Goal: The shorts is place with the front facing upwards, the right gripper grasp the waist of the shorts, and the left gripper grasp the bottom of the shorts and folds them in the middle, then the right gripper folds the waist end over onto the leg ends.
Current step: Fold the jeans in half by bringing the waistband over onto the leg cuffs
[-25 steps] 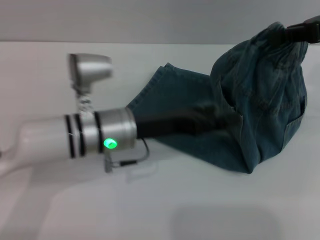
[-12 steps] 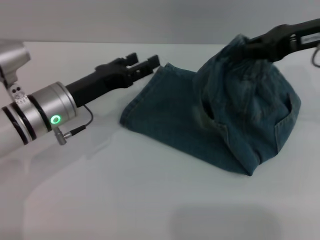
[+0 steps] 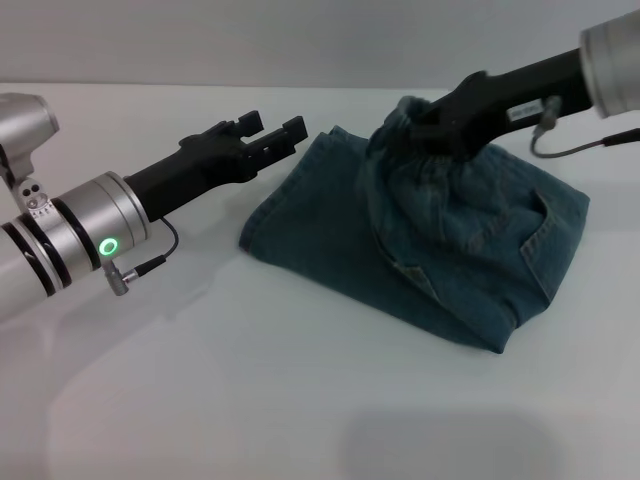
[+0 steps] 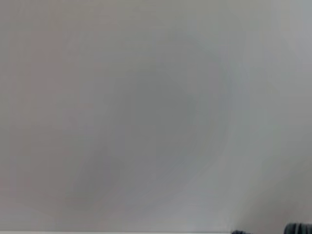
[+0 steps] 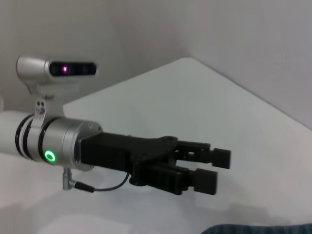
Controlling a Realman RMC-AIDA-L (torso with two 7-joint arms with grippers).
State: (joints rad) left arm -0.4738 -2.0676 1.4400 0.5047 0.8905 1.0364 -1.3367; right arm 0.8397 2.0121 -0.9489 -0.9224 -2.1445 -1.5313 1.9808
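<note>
Black slender right gripper is clamping gathered denim waist of blue-green shorts at 1 o'clock, risking bunching; black left gripper is hovering empty, parted

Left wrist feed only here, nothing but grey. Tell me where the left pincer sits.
Observer: The left pincer hovers above the table, beside the far left corner of the shorts, not touching them.
Operator: Report its fingers.
Observer: Open, holding nothing.
Operator: Now the right arm.
Observer: The right pincer is shut on the waist, holding it raised above the folded denim.
</note>
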